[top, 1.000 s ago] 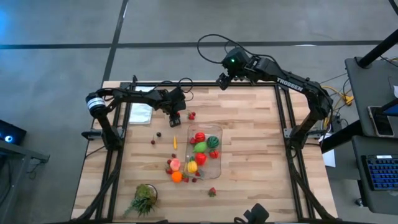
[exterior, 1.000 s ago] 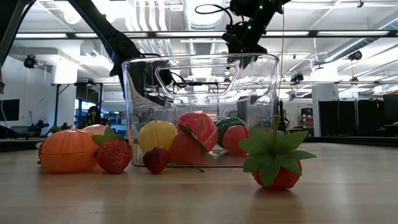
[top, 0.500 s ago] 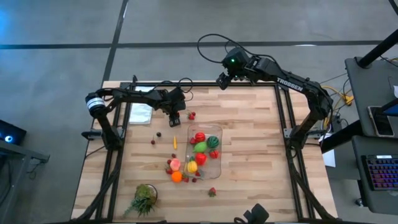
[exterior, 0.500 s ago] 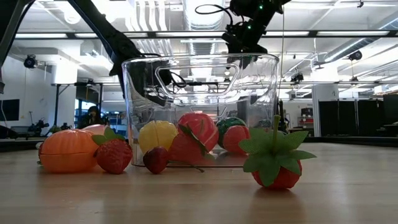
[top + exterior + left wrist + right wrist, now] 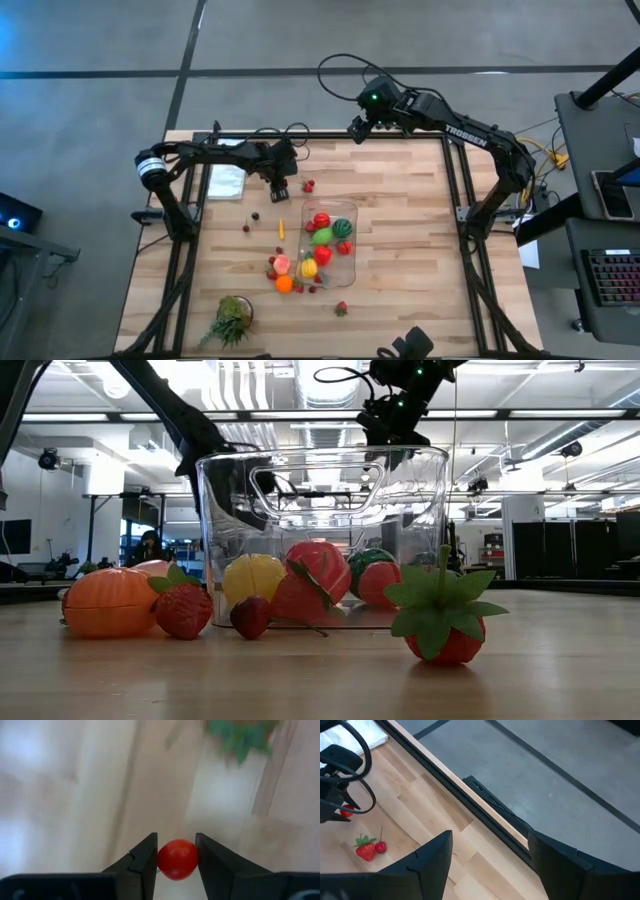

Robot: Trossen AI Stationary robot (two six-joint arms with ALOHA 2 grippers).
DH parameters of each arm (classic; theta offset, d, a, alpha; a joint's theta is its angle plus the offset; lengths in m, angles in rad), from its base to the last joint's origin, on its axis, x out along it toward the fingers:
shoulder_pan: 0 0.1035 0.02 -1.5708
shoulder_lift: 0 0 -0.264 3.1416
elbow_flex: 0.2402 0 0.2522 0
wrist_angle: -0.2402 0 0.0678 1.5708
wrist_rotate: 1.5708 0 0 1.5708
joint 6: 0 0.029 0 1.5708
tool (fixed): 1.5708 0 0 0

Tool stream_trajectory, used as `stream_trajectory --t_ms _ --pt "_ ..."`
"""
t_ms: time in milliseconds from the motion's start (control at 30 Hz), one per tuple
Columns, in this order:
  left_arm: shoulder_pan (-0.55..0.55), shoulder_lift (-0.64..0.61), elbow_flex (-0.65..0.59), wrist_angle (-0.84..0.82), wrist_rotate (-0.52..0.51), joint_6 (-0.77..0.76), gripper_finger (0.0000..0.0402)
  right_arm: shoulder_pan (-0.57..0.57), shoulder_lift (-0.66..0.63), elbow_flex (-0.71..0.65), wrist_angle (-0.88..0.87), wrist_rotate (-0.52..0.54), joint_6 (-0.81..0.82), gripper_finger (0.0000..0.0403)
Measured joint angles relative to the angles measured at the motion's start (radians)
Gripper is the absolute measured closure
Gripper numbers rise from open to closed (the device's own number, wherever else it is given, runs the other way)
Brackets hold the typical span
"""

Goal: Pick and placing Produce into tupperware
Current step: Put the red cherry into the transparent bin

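Left hand: our left hand (image 5: 177, 857) was clamped tight on a small red ball (image 5: 177, 859), both fingers (image 5: 145, 857) pressed to its sides, up above the bench (image 5: 400, 200) between the white sheet (image 5: 226, 182) and the container.
Right hand: our right hand (image 5: 490, 855) hung over the far edge of the bench, fingers spread wide with nothing between them.
Container: the clear container (image 5: 329, 243) sat mid-bench, and we saw red, green and yellow pieces (image 5: 321, 237) inside it.
Loose pieces: an orange piece (image 5: 108, 603), a strawberry (image 5: 183, 608) and a small dark red piece (image 5: 250, 616) lay just beside the container's wall; another strawberry (image 5: 438, 618) sat nearer the low camera.
Far pieces: a strawberry with a cherry (image 5: 370, 848) lay near our left hand.
Leafy tuft: it (image 5: 231, 318) lay by the near-left corner.
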Motion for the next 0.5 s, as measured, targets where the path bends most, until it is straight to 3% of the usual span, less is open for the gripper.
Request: stream_trajectory --t_ms 300,500 --pt "0.0 -0.053 0.131 -0.009 -0.018 0.065 0.0297 -0.013 0.0 0.0 0.012 0.002 0.125 0.0155" --pt "-0.032 -0.109 0.187 -0.02 -0.018 0.029 0.0297 0.009 -0.003 0.0 -0.058 -0.064 0.158 0.0159"
